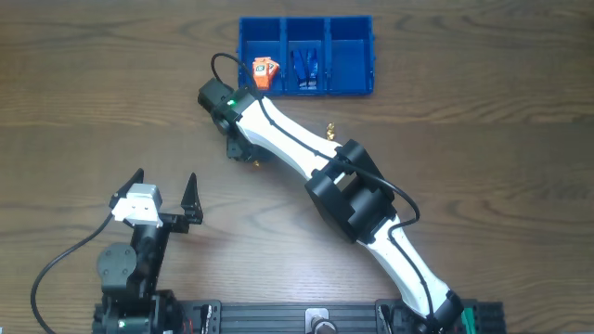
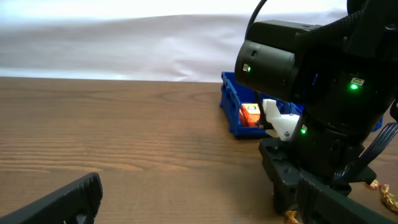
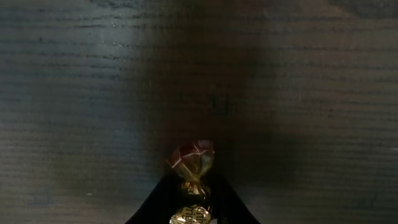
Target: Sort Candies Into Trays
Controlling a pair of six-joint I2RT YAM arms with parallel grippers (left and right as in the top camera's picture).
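A blue three-compartment tray (image 1: 353, 57) stands at the far middle of the table. Its left compartment holds an orange candy (image 1: 264, 73), its middle one blue candies (image 1: 304, 69). My right gripper (image 3: 193, 200) is low over the wood in front of the tray's left end, shut on a gold-and-red wrapped candy (image 3: 191, 159). The same gripper (image 2: 291, 202) appears in the left wrist view, with the tray (image 2: 231, 107) and the orange candy (image 2: 250, 114) behind it. My left gripper (image 1: 165, 181) stands open near its base, nothing between its fingers.
A loose gold candy (image 1: 329, 128) lies on the table right of the right arm's forearm, and gold wrappers (image 2: 385, 196) lie at the edge of the left wrist view. Bare wood stretches to the left and right of the arms.
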